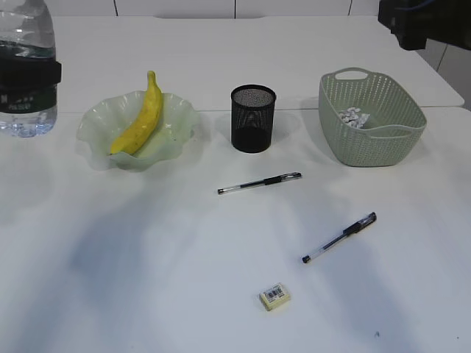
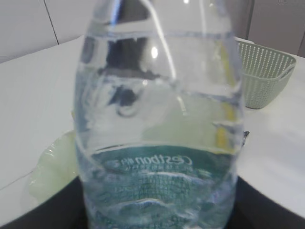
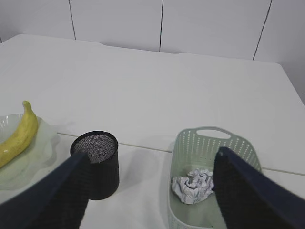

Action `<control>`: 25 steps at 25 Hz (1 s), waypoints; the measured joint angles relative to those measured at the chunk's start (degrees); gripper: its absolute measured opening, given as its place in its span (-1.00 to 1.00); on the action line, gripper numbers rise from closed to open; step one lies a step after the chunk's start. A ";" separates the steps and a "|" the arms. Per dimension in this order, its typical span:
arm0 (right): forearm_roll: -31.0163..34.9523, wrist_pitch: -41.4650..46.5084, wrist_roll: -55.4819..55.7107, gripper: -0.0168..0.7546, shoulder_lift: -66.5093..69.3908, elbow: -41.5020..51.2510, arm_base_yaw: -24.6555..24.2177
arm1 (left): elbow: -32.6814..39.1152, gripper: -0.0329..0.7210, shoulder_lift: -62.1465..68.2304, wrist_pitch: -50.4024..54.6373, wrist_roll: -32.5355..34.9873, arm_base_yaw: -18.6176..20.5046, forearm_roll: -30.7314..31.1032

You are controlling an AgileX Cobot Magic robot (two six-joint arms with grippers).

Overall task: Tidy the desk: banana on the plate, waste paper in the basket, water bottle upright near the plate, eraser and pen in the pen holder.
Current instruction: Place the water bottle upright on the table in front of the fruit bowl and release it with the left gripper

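Note:
My left gripper (image 1: 33,73) is shut on the water bottle (image 1: 26,44), base down, at the far left beside the plate (image 1: 99,121); whether its base touches the desk (image 1: 147,257) I cannot tell. The bottle (image 2: 157,119) fills the left wrist view, with dark jaws against both its sides. The banana (image 1: 140,118) lies on the plate. The waste paper (image 3: 193,186) sits in the basket (image 1: 368,143). Two pens (image 1: 259,183) (image 1: 340,237) and the eraser (image 1: 274,296) lie on the desk in front of the pen holder (image 1: 253,121). My right gripper (image 3: 152,152) hangs open and holds nothing, above the pen holder and basket.
A seam runs across the desk behind the plate and pen holder. The right arm's dark body (image 1: 423,22) shows at the top right corner. White wall panels stand behind the desk's far edge.

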 joint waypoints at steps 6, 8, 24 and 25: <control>0.83 -0.11 0.00 0.56 0.00 0.00 0.00 | 0.00 0.11 0.00 -3.29 -9.46 0.00 -0.23; 0.96 -0.11 0.00 0.56 0.00 0.00 0.00 | 0.00 0.11 0.00 -4.79 -12.54 0.00 -0.34; 1.18 -0.11 0.00 0.56 0.00 0.00 0.00 | 0.00 0.11 0.00 -22.44 -25.76 0.10 -2.09; 1.18 -0.11 0.00 0.56 0.00 0.00 0.00 | 0.00 0.11 0.00 -24.02 -25.89 0.10 -2.33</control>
